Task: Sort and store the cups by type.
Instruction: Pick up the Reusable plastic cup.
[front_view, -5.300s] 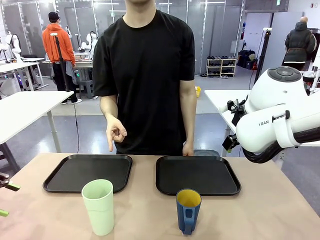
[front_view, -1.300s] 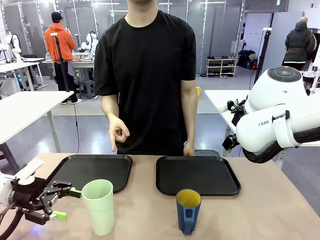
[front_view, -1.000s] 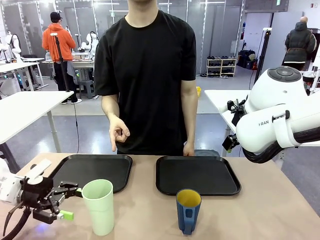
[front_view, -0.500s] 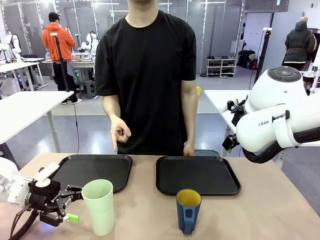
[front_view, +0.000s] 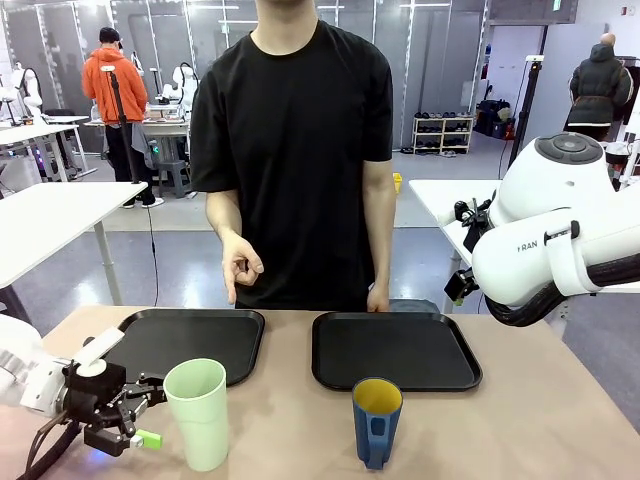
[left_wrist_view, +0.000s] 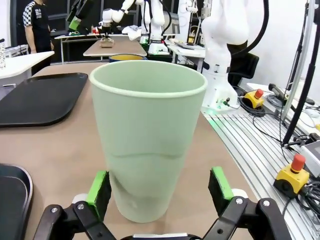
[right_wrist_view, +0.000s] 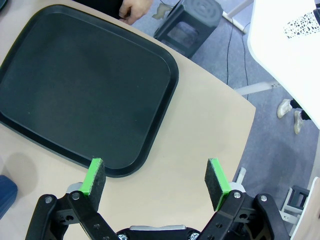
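Mint-green tumbler (front_view: 198, 412): left end effector (front_view: 152, 411) spread, pads (left_wrist_view: 99, 186) flanking its base. Blue mug (front_view: 376, 420) to tumbler's right. Right end effector (right_wrist_view: 156, 181) spread, empty; its arm (front_view: 560, 250) lettered "FRAN".

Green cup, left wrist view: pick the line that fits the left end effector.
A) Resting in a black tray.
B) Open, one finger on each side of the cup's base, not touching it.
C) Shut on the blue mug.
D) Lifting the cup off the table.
B: the left end effector stands open, with a gap on each side between it and the green cup, which sits upright on the table.
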